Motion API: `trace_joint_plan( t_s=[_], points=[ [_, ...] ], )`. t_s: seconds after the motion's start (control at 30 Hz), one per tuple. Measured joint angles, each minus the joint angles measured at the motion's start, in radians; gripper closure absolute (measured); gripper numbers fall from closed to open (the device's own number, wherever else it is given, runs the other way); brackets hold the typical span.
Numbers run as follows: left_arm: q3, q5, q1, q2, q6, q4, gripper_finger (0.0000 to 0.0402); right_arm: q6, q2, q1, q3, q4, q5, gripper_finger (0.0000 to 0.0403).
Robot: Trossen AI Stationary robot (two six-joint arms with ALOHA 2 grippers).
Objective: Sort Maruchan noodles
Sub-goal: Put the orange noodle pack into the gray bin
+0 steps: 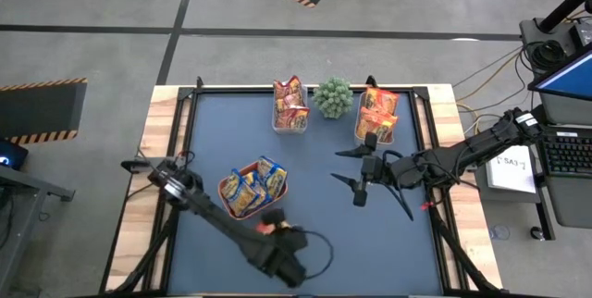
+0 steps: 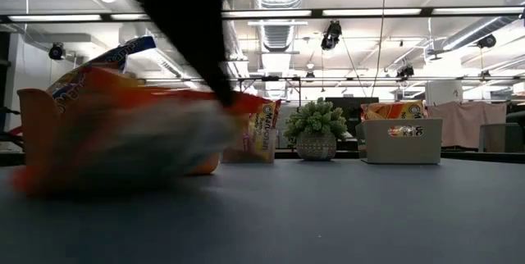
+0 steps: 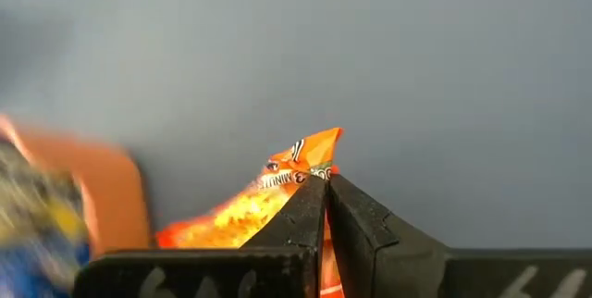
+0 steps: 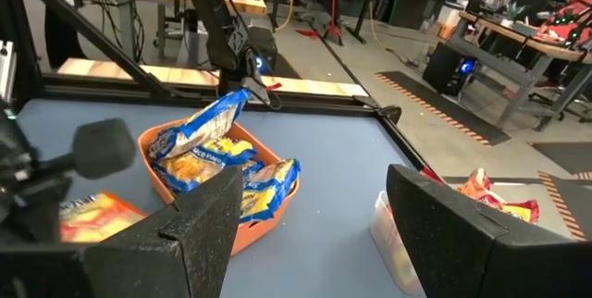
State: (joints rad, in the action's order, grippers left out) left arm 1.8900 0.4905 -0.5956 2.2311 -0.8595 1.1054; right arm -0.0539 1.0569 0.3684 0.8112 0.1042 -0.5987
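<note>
Packet and fingers are already joined: in the left wrist view an orange noodle packet is pinched between the two dark fingers of the left gripper, which are pressed together on it, and its printed end juts out past the fingertips. In the high view the same gripper is seen low over the near part of the table, just beside the orange tray, on the tray's near right side. The packet's long axis is judged to run roughly across the line of the fingers (only a small red-orange patch shows from above, so its exact lie cannot be told there).

The coming move is judged to turn on where the matching tub lies from this held packet. Two clear tubs stand at the far edge: one to the left of the small plant, holding red-orange packets, and one to its right, holding orange packets. Both are well apart from the left gripper, across the table from it.

The right gripper hangs near the right tub with its fingers spread wide and nothing held, so it is the nearer arm to both tubs. Yellow-and-blue packets are heaped in the tray.
</note>
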Motion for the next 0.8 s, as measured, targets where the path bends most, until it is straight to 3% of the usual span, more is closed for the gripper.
trace_joint_plan(
  t_s=[0.17, 0.33, 0.5, 0.8],
  points=[
    [0.0, 0.103, 0.1, 0.0, 0.24, -0.078, 0.0401, 0.028, -0.032, 0.0, -0.001, -0.096, 0.0, 0.0147],
    [0.014, 0.183, 0.199, 0.0, 0.388, -0.186, 0.0401, 0.132, -0.154, 0.005, -0.001, -0.242, -0.003, 0.0147],
    [0.015, 0.189, 0.298, 0.0, 0.405, -0.335, 0.0401, 0.211, -0.269, 0.031, -0.043, -0.358, -0.002, 0.0147],
    [0.014, 0.128, 0.417, -0.001, 0.403, -0.442, 0.0401, 0.267, -0.366, 0.035, -0.114, -0.364, -0.003, 0.0147]
  ],
)
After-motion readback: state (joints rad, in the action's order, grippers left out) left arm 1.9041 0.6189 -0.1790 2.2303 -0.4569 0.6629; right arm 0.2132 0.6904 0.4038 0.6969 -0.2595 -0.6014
